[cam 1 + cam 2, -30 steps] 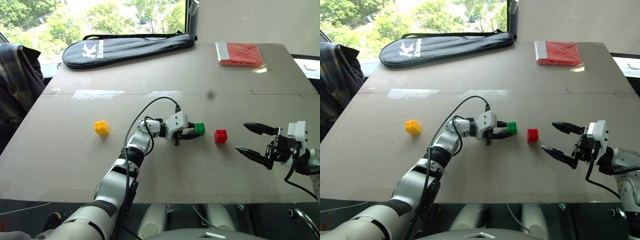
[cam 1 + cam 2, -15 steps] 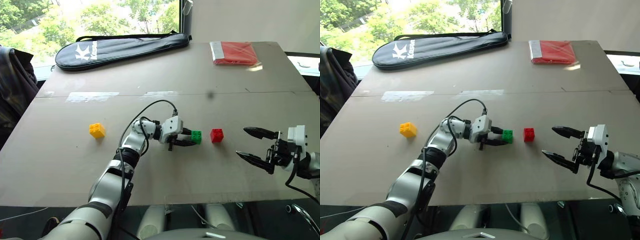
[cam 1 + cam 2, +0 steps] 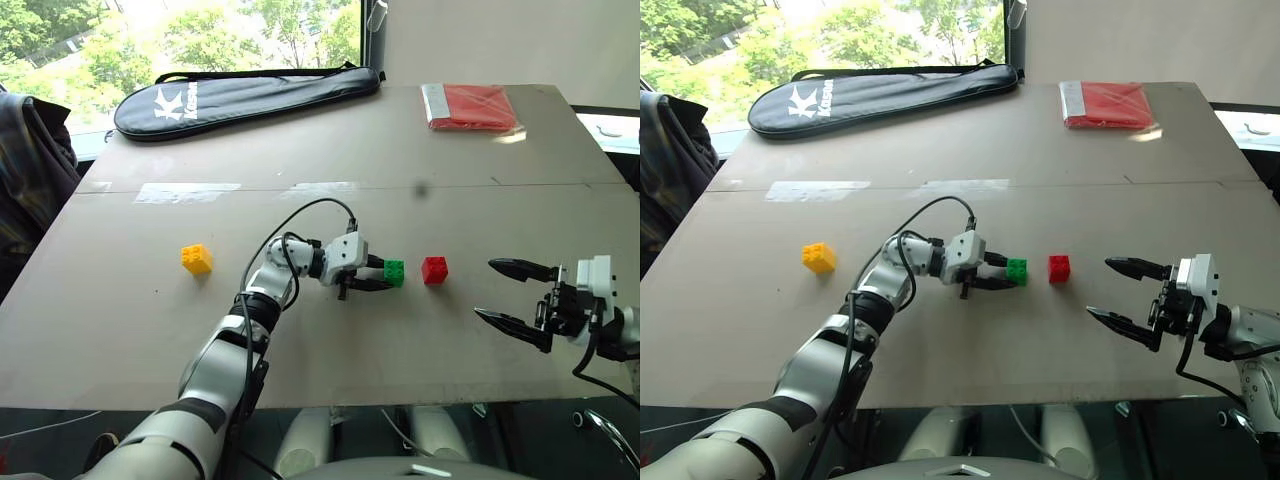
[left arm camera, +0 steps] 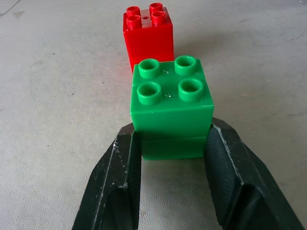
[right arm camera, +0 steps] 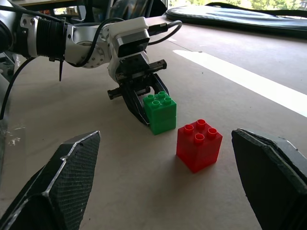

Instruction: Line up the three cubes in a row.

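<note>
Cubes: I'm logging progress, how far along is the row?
Partly done. The green cube sits beside the red cube, a small gap between them, with the left gripper shut on the green one. The yellow cube lies far off to the left, unmoved. The right gripper hangs open.

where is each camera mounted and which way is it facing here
Left and right eye views: on the head, looking forward and down over the table; both arms show, left gripper shut on the green cube, right gripper open.
Left wrist view: along the left fingers pinching the green cube, red cube just beyond.
Right wrist view: along the right fingers, facing the red cube, green cube and left gripper.
All views share the green and red cubes; the yellow cube shows in the eye views.
</note>
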### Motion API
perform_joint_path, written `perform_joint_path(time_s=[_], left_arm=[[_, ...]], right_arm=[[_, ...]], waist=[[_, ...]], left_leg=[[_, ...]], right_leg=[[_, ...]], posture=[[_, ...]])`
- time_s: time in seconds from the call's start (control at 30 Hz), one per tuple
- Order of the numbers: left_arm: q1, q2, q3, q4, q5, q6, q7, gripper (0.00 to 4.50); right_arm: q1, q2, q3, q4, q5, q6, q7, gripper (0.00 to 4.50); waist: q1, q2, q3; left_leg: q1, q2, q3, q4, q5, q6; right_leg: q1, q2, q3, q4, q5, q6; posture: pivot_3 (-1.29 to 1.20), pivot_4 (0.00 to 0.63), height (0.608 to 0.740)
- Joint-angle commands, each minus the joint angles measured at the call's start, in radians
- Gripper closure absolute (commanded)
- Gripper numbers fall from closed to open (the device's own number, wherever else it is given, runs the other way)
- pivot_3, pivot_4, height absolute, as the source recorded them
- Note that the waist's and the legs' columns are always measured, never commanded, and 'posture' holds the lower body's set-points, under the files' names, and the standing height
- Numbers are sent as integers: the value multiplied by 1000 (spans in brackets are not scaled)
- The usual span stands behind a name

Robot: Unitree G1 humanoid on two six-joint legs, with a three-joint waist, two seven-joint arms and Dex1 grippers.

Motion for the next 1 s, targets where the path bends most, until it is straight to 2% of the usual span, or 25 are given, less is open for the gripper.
perform_joint_path(time_s=[0.03, 0.2, 0.23, 0.53, 0.77, 0.9, 1.0], left_arm=[[5, 5, -9, 37, 26, 26, 26, 2768], [3, 4, -7, 41, 27, 37, 45, 355], [3, 3, -5, 41, 26, 39, 52, 27], [25, 23, 14, -38, -16, 56, 23, 27], [174, 208, 66, -437, -184, 263, -135, 27], [325, 268, 131, -662, -233, 366, -30, 27], [457, 262, 245, -886, -281, 473, 169, 27]], right_arm=[[-4, 2, -26, -12, 17, -20, 11, 0], [-4, 6, -23, -12, 18, -23, 11, 0], [-4, 6, -23, -11, 18, -24, 11, 0], [-13, 10, -23, -8, 25, -27, 17, 0], [-60, 6, -4, -44, 61, 13, 24, 0], [-109, 12, 29, -67, 91, 57, 27, 0], [-144, 25, 47, -91, 129, 98, 17, 0]], waist=[[0, 0, 0], [0, 0, 0], [-1, 0, 0], [-1, 0, 0], [-23, 0, 1], [-20, 0, 1], [-16, -1, 1]], left_leg=[[0, 0, 0, 0, 0, 0], [0, 0, 0, 0, 0, 0], [0, 0, 0, 0, 0, 0], [0, 0, 0, 0, 0, 0], [-4, 4, 1, -2, 0, -1], [-5, 3, 2, -2, 0, -1], [-6, 4, 1, -2, 0, 0]], right_leg=[[0, 0, 0, 0, 0, 0], [0, 0, 0, 0, 0, 0], [0, 0, 0, 0, 0, 0], [0, 0, 0, 0, 0, 0], [-7, 2, 2, 1, 0, -1], [-8, -1, 4, 1, 0, 0], [-8, -2, 3, 0, 0, 0]], posture=[[0, 150, 740], [0, 150, 740], [0, 150, 740], [0, 150, 740], [0, 150, 740], [0, 150, 740], [0, 150, 740]])
